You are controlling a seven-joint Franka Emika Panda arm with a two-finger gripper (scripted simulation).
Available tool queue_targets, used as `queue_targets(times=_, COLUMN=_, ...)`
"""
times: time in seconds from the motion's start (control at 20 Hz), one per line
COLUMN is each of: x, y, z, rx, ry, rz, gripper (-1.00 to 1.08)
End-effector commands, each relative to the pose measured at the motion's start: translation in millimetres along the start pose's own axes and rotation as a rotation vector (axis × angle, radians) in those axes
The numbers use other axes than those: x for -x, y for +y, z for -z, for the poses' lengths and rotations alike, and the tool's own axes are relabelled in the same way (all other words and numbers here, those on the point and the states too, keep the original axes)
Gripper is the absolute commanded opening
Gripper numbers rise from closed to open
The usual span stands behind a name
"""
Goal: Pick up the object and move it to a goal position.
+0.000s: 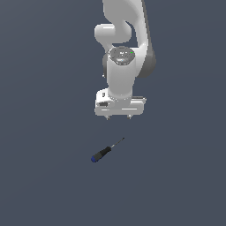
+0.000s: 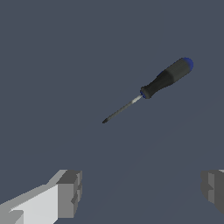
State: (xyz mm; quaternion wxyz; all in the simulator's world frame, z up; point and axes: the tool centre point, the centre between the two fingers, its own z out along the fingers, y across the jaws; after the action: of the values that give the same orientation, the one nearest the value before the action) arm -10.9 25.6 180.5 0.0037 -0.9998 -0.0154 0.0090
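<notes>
one screwdriver [image 1: 103,152] lies beneath one gripper [image 1: 119,117], jaws apart.

Arm vertical, end effector [image 1: 119,117] pointing down, fingers spread, empty.

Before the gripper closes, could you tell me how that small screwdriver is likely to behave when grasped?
The screwdriver lies flat with a rounded handle, so a nudge would probably roll it. It looks rigid, and likely handle-heavy given the thin shaft. The open gripper hangs apart from it, not yet touching.
</notes>
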Motion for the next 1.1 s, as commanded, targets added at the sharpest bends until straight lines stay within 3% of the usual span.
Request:
queue_targets(times=0.0, x=0, y=0, z=0, rx=0.000, ry=0.000, rz=0.000, gripper=1.00)
queue_targets(times=0.45, x=6, y=-33, z=3, rx=-0.011, ry=-0.018, rz=0.031, gripper=1.00)
queue_targets(times=1.05, x=-4, y=-27, z=-5, rx=-0.015, ry=-0.016, rz=-0.053, gripper=1.00)
